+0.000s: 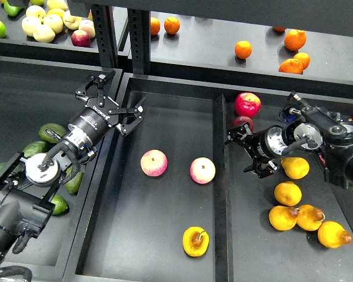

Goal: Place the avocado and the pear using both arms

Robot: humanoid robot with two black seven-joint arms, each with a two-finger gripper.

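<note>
Pear (195, 241) lies near front of centre bin (165, 106), apart from two pink-yellow apples (154, 163) further back. No avocado in centre bin; avocados (52, 132) sit in left bin, partly behind left arm. More pears (287, 193) in right bin.

Left gripper (120, 106) at centre bin's back-left rim, fingers wide, empty. Right gripper (250, 154) over divider, fingers spread, empty (red apple (247, 104) beyond it).

Judgement: pear seems placed, avocado step pending. Next move: right gripper moves down toward front of centre bin, near pear.
</note>
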